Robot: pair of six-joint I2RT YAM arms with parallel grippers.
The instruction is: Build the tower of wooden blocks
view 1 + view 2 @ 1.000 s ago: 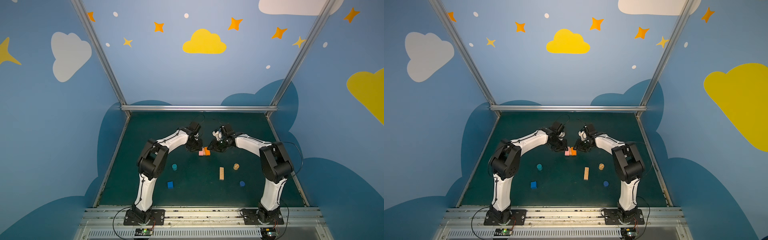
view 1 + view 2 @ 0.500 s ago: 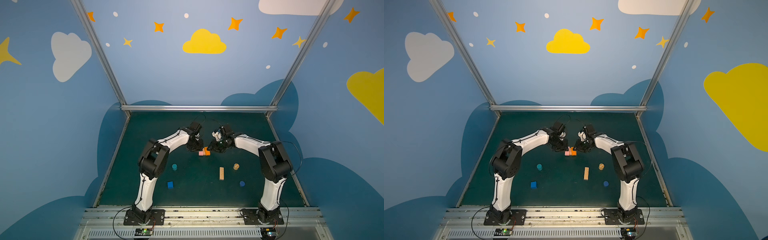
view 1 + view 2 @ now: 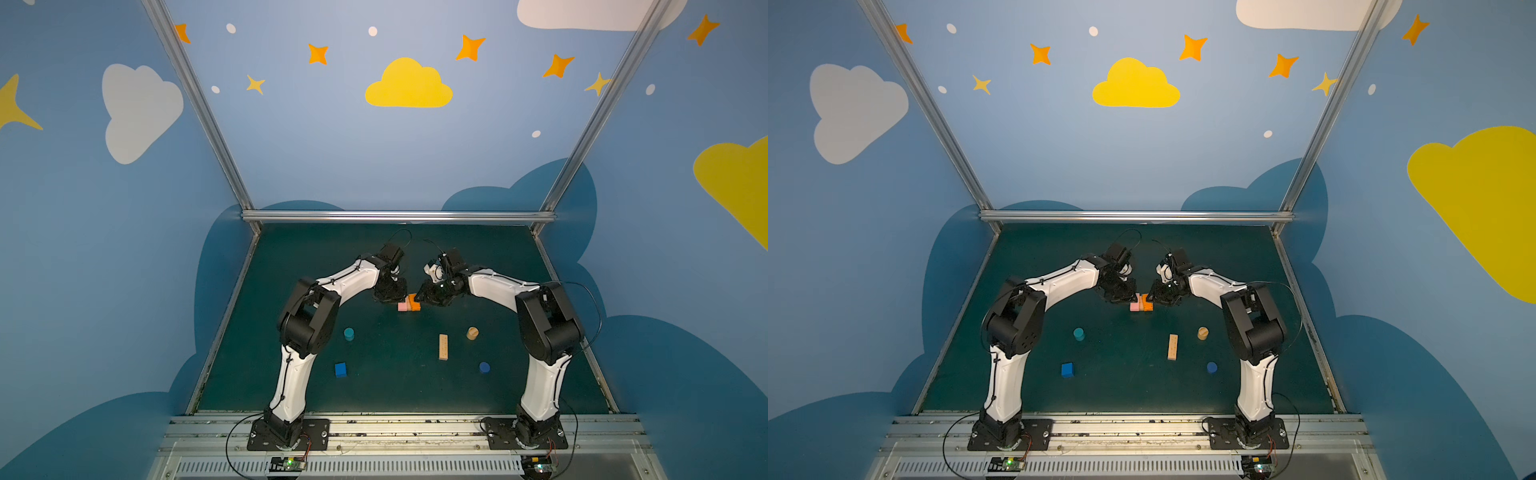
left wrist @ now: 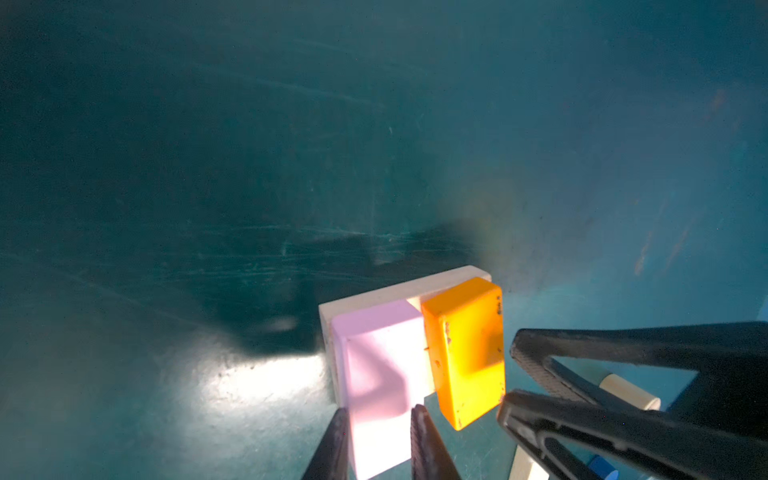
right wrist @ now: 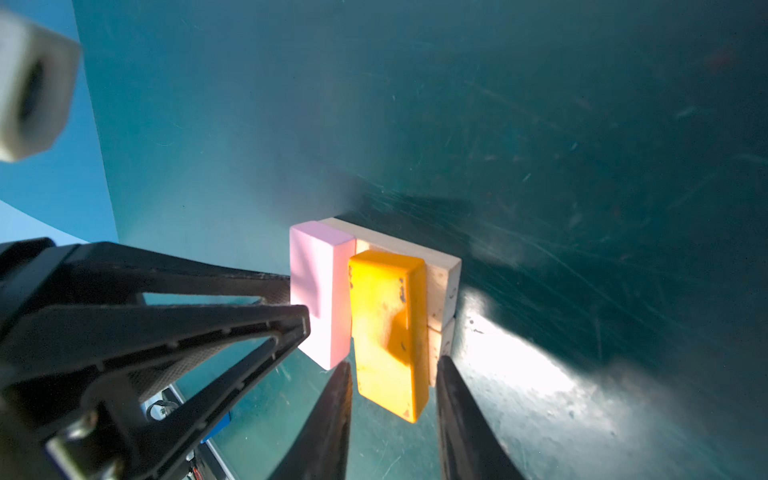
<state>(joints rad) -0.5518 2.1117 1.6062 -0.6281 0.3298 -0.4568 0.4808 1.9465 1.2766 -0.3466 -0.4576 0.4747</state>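
Dark green worktop [image 3: 374, 257], centre: left fingers [image 3: 390, 294] pinch the pink wooden bar [image 4: 376, 374]. Right fingers [image 3: 430, 296] closely flank the orange wooden bar [image 4: 465, 353], grip unclear. Both bars lie atop tan wooden bars [image 4: 399, 286]. Best squared parallel, then released gently.

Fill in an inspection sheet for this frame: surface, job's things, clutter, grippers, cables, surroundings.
Surface: dark green mat, scuffed and scratched in the wrist views.
Job's things: pink bar and orange bar lie side by side across the tan bars. Loose on the mat are a spare tan bar, teal cylinder, tan cylinder, dark-blue cylinder and blue cube.
Clutter: nothing seen.
Grippers: left gripper is shut on the pink bar's end. The right gripper straddles the orange bar's end, grip unclear.
Cables: black cables loop off both arms and bases, none among the blocks.
Surroundings: blue walls with painted clouds and stars, and a metal frame.
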